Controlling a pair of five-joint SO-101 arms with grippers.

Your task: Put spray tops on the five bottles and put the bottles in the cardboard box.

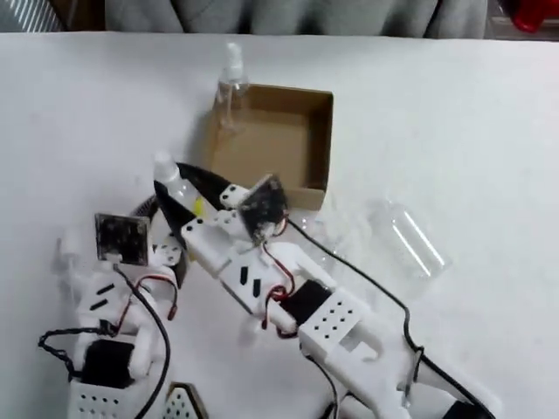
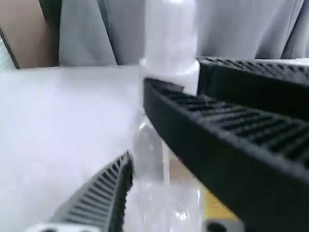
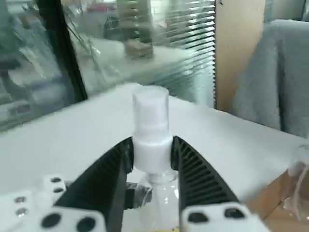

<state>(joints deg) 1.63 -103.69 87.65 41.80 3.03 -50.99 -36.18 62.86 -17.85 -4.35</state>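
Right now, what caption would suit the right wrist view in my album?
Right gripper clamped on the white spray top of a clear bottle, white table behind.

Right tool point(image 3: 152, 151) pinches the spray top point(image 3: 150, 125). Left tool point(image 2: 139, 140) is closed on the same bottle point(image 2: 150, 162), lower down. Both arms angle inward, wrists converging.

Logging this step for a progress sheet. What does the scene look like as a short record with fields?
held bottle: upright, beside the box's near left corner, spray top at its neck
right gripper: shut on the spray top
left gripper: shut on the held bottle's body
capped bottle: upright at the box's far left corner; inside or outside, cannot tell
bare bottle: lying on the table right of the box, no top seen
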